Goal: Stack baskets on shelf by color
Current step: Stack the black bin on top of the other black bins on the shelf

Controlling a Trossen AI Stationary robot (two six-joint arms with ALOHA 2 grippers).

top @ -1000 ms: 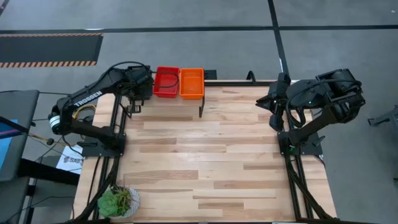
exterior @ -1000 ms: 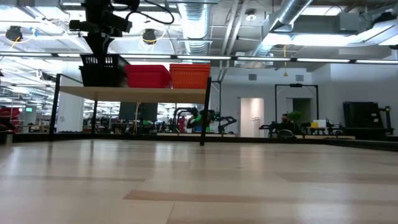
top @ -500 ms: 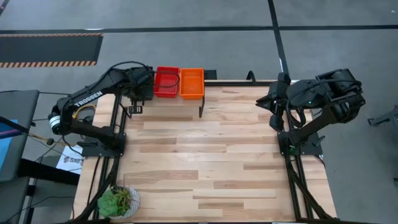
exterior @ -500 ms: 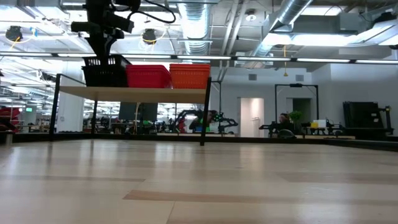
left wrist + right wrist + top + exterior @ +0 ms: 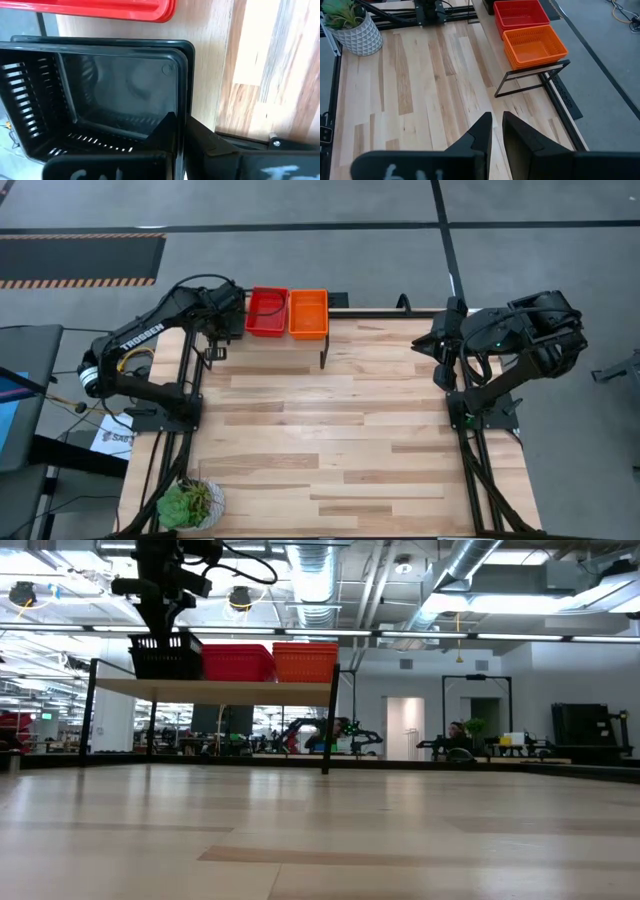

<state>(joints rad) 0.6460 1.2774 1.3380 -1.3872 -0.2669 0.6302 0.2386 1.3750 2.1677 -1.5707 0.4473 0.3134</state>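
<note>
A black basket (image 5: 100, 105) sits on the left end of the shelf (image 5: 215, 690), nested in another black one. It stands beside a red stack (image 5: 267, 311) and an orange stack (image 5: 308, 313). In the low view the black (image 5: 165, 655), red (image 5: 238, 663) and orange (image 5: 305, 662) baskets stand in a row. My left gripper (image 5: 179, 131) is shut on the black basket. In the high view the left arm (image 5: 222, 312) hides that basket. My right gripper (image 5: 495, 120) is slightly open and empty, up by the table's right edge (image 5: 440, 345). My left gripper holds the black basket by its wall (image 5: 181, 102) on the side toward the table's near edge, just below the rim. One finger is inside the basket and one outside. The fingers come from above, pointing down. The basket sits level on the shelf's black stack.
A green potted plant (image 5: 190, 503) stands at the table's near left corner. The shelf's black frame legs (image 5: 322, 352) stand on the wooden tabletop (image 5: 340, 440). The room beyond the table shows in the low view.
My left gripper has come down a little. The black basket has gone with it and settled slightly lower and level on the shelf. The gripper stays shut on the basket.
</note>
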